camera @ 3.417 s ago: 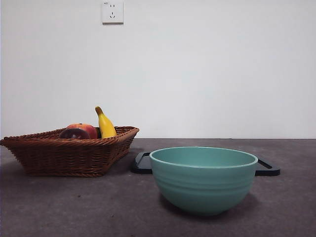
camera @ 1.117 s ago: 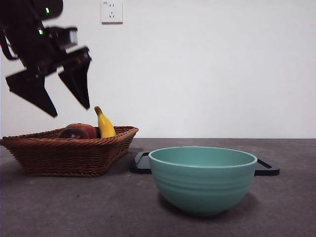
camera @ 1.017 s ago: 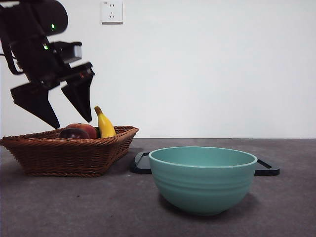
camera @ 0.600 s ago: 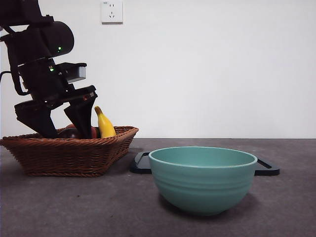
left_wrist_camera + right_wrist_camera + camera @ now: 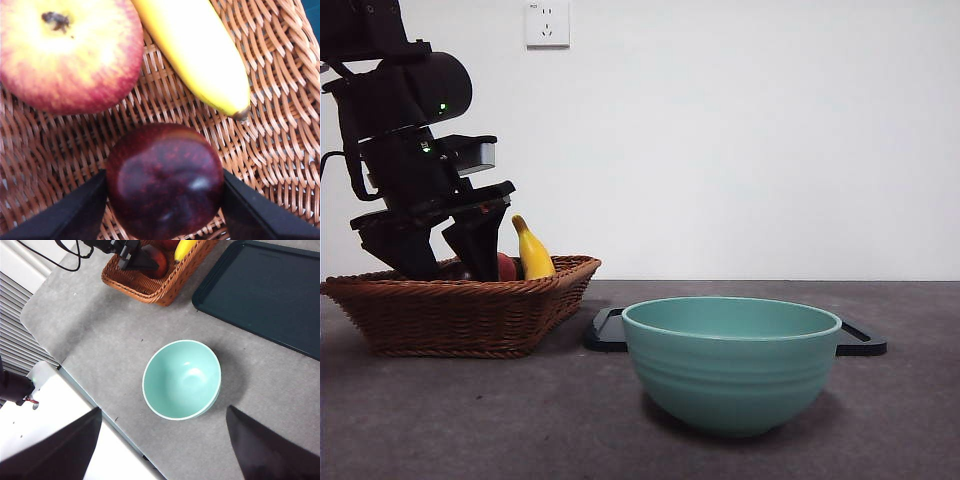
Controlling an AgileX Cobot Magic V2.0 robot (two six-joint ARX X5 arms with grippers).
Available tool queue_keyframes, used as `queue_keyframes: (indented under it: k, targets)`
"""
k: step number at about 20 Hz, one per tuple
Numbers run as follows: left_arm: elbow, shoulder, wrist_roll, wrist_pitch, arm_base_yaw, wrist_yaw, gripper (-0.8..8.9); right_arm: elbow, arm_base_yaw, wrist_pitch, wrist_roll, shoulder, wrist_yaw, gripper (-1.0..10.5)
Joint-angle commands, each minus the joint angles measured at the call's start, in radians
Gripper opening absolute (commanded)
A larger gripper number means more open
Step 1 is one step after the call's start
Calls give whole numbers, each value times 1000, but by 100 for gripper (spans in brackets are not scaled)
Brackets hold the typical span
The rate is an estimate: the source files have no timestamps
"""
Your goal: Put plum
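Observation:
The plum (image 5: 165, 182), dark maroon and glossy, lies on the woven floor of the wicker basket (image 5: 460, 315). My left gripper (image 5: 164, 200) reaches down into the basket, one black jaw pressed against each side of the plum. In the front view the left gripper (image 5: 450, 255) hides the plum behind its dark body. A red-yellow fruit (image 5: 67, 52) and a yellow banana (image 5: 197, 52) lie just beyond the plum. High over the table hangs my right gripper (image 5: 162, 440), open and holding nothing.
A teal bowl (image 5: 732, 360) stands in front at the middle. A dark tray (image 5: 265, 292) lies flat behind it, to the right of the basket. The table's edge (image 5: 95, 405) runs close to the bowl in the right wrist view.
The left arm came in from the upper left and sank into the basket. Its jaws have since drawn in against the plum. Bowl, tray and basket have not moved.

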Motion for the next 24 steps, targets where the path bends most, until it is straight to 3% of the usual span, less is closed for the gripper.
queue_keyframes:
  k: [1, 9, 15, 24]
  targets:
    - [23, 6, 1, -18, -5, 2, 275, 19, 4, 8, 10, 7, -2, 398]
    - [23, -246, -2, -77, -40, 68, 275, 19, 4, 8, 10, 6, -2, 398]
    - [23, -457, -2, -177, -182, 153, 275, 19, 4, 8, 10, 6, -2, 398]
    - [22, -348, 3, -133, -476, 159, 275, 19, 4, -2, 10, 6, -2, 398]
